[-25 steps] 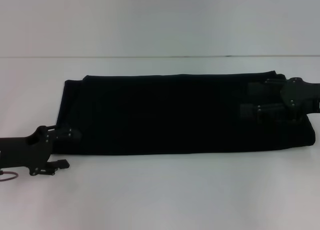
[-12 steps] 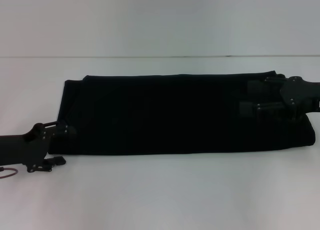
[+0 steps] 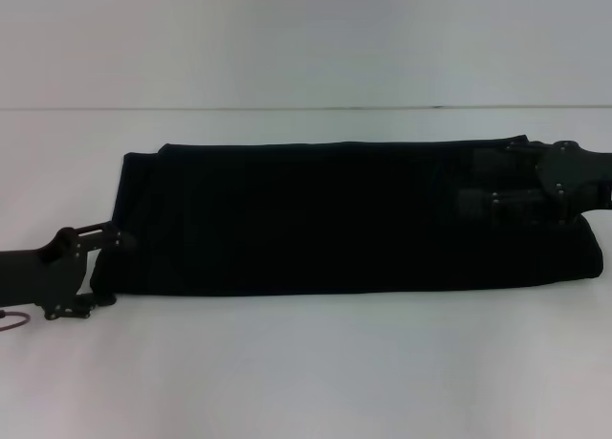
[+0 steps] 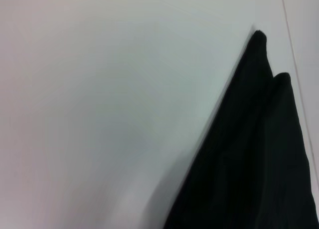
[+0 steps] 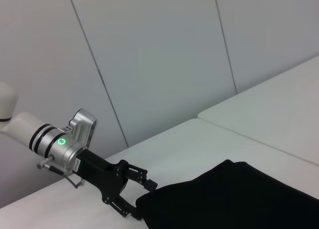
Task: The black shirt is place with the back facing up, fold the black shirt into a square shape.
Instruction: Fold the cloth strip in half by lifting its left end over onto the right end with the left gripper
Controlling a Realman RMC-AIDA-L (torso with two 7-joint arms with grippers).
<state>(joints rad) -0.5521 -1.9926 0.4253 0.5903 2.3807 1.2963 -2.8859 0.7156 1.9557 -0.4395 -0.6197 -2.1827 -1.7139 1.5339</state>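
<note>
The black shirt (image 3: pixel 344 219) lay as a long band on the desk (image 3: pixel 306 372), crosswise fold pending. Left pincer (image 3: pixel 100 267) was spread at its 9 o'clock end; right pincer was (image 3: pixel 473 192) spread too. Next it'd need pinching.

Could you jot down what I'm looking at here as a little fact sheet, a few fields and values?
Item: black shirt, folded into a long band, lying flat
Surface: white table
Left hand: open, straddling the shirt's near-left corner
Right hand: over the shirt's right end
Lettering: none showing
Fold status: long strip, not yet a square
</note>
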